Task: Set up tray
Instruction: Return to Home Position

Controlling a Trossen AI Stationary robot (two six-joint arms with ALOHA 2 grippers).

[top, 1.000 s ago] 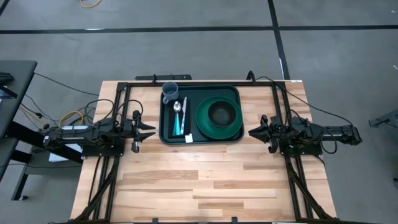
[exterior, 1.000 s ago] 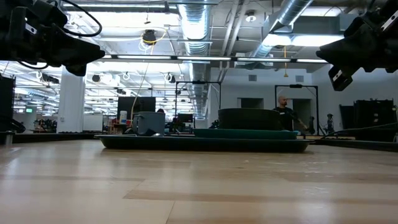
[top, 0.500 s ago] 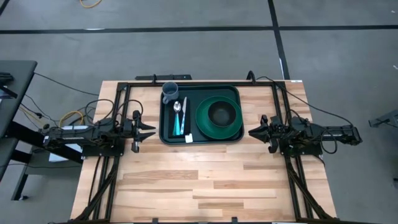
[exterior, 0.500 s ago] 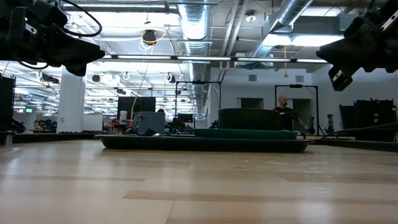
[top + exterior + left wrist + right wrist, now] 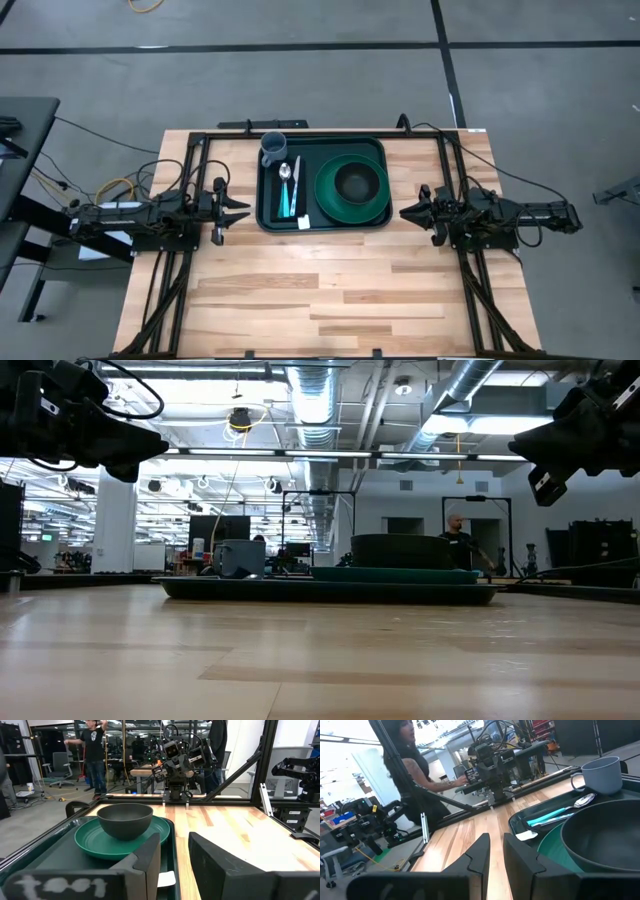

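Observation:
The dark green tray (image 5: 268, 205) lies flat on the table's far middle. On it stand a grey-blue mug (image 5: 273, 148) and a round green plate (image 5: 325, 195) carrying a dark bowl (image 5: 355, 181). A spoon (image 5: 285, 173) and teal-handled cutlery (image 5: 291, 200) lie beside the plate, with a small white card (image 5: 303, 222) near the tray's near rim. My left gripper (image 5: 243, 209) hovers left of the tray, narrowly open and empty. My right gripper (image 5: 405, 212) hovers right of it, also narrowly open and empty. Both point level at the tray.
A black frame (image 5: 200, 140) borders the table's far, left and right sides. Bare wood (image 5: 320, 290) stretches from the tray to the near edge. People (image 5: 415, 775) stand in the room beyond the table.

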